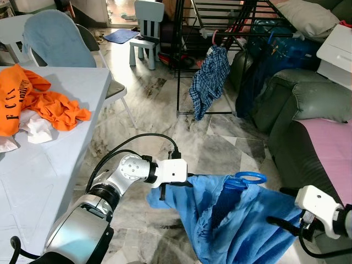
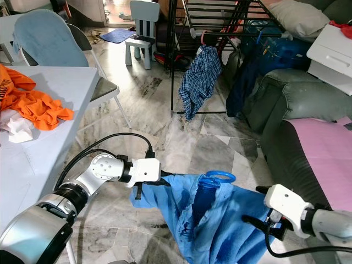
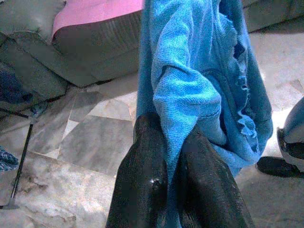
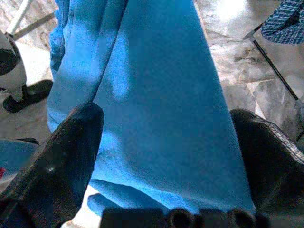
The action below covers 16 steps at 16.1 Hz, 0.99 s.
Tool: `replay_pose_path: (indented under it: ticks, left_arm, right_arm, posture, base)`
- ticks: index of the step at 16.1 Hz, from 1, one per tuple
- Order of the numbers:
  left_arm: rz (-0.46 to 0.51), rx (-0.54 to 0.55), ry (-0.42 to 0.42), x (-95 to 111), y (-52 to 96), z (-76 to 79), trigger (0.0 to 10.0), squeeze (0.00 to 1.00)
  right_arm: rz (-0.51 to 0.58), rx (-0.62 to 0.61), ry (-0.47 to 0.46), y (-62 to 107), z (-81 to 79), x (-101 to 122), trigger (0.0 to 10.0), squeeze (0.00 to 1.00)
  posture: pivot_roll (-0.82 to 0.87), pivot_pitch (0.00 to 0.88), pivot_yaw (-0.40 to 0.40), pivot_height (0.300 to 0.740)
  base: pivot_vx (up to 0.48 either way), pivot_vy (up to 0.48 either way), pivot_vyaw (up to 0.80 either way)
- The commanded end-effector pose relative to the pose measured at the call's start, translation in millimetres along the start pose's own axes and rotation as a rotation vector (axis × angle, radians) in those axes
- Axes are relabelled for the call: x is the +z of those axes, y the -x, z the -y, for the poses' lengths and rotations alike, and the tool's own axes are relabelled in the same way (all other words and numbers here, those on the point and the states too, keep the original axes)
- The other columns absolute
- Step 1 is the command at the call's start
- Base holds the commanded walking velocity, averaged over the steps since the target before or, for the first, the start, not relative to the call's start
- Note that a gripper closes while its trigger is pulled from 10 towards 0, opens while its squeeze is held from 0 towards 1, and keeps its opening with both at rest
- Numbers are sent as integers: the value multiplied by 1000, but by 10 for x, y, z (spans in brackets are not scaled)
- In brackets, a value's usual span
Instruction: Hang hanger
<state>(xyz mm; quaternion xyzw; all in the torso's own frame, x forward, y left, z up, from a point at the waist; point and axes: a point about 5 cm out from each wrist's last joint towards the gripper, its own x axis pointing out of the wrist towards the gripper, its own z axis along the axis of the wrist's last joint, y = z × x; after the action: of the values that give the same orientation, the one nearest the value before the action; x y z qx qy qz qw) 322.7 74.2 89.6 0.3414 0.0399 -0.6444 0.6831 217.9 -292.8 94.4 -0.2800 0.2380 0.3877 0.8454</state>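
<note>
The left gripper held a blue garment up over the marble floor.

The left gripper [image 3: 178, 156] had its fingers clamped together on a fold of the blue garment [image 1: 242, 220]; the right gripper [image 4: 166, 156] stood with fingers spread wide, cloth draped between them. A blue hanger [image 1: 246, 178] poked from the garment's top. Beyond stood the drying rack [image 1: 220, 22] with a checked shirt [image 1: 209, 80], the sofa [image 1: 308, 104] alongside, and the table [image 1: 49, 165] carrying orange clothes [image 1: 38, 102].

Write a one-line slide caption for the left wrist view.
Left gripper pinches a fold of the blue terry-cloth garment above the marble floor.
</note>
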Motion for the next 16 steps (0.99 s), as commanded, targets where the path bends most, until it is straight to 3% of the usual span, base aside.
replay_pose_path:
  ticks: [1,3,6,9,16]
  left_arm:
    - [59,35,-51,144,-7,-111,0,0]
    - [60,32,-52,143,-5,-109,0,0]
    - [61,24,-52,139,-10,-95,0,0]
    - [59,18,-53,134,-16,-82,0,0]
    - [59,18,-53,134,-16,-82,0,0]
  right_arm:
    - [-1,-1,39,-52,46,6,0,0]
    - [3,-49,113,-97,114,57,0,0]
    - [46,-87,147,-137,186,137,0,0]
    - [102,-92,128,-134,216,216,0,0]
    - [102,-92,128,-134,216,216,0,0]
  posture:
    - [11,0,-53,740]
    - [13,0,-54,740]
    - [12,0,-53,740]
    - [10,0,-54,740]
    - [10,0,-54,740]
  base:
    - [0,0,0]
    - [0,0,0]
    - [0,0,0]
    - [0,0,0]
    - [0,0,0]
